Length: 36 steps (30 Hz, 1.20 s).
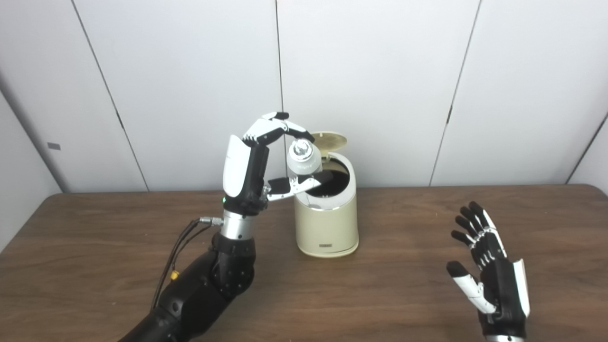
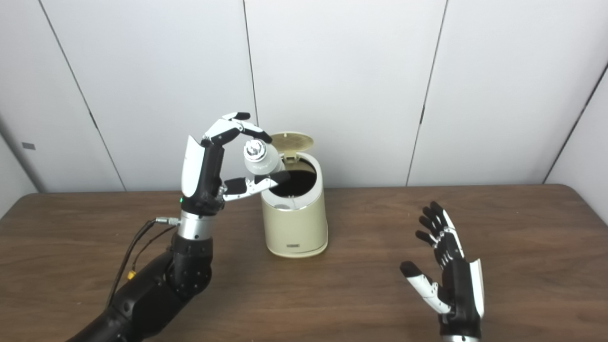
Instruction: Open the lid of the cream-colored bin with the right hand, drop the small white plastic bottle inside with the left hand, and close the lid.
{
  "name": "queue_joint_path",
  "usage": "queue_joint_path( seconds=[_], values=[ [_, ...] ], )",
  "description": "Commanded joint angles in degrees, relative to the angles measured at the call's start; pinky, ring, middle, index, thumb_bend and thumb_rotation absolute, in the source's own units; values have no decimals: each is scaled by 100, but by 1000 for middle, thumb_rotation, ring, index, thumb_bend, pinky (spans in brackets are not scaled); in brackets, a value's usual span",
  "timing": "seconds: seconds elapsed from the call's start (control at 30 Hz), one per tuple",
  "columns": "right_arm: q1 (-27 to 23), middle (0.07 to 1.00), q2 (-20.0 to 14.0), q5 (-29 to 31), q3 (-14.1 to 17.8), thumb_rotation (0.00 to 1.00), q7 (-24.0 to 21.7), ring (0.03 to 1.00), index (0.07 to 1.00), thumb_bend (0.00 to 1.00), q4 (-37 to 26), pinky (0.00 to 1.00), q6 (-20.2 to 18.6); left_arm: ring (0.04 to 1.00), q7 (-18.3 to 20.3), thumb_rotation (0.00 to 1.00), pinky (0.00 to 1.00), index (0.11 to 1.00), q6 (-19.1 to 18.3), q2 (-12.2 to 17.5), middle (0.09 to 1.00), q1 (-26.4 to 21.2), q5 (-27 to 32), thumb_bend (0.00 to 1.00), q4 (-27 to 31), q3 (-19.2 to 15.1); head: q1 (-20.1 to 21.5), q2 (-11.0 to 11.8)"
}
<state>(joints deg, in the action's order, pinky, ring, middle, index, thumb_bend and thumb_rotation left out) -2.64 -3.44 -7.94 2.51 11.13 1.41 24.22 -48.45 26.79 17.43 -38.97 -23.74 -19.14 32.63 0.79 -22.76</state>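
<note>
Now left hand (image 1: 259, 164) at frame centre-left, fingers (image 1: 278, 126) pinched on small white bottle (image 1: 304, 159), held just above left rim of cream bin (image 1: 327, 223); lid (image 1: 328, 140) tipped up at back; right hand (image 1: 491, 273) at lower right above desk (image 1: 403, 294), fingers spread, holding nothing

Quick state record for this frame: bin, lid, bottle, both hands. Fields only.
bin: cream-colored bin, upright on the wooden table
lid: lid raised, opening exposed
bottle: small white bottle, held at the bin's left rim, not yet dropped
left robot hand: left hand raised, shut on the bottle
right robot hand: right hand open, fingers spread, right of the bin and clear of it
</note>
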Motion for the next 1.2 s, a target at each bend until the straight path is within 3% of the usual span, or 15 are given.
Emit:
queue_joint_path(
  seconds=[0.0,0.67,1.17],
  values=[
    [190,879,93,-157,-82,687,38,851,896,806,574,765,235,560,4,0,740,492,14,32,480,-110,83,524,173,-154,-5,1],
    [196,883,80,-136,-105,684,48,855,901,809,584,759,242,548,-190,0,724,456,14,35,511,-74,-174,522,44,-171,43,28],
    [249,885,121,-211,-119,683,95,851,896,812,536,758,253,529,-1104,0,684,468,14,-185,493,-901,-870,524,-1286,718,130,29]
  ],
)
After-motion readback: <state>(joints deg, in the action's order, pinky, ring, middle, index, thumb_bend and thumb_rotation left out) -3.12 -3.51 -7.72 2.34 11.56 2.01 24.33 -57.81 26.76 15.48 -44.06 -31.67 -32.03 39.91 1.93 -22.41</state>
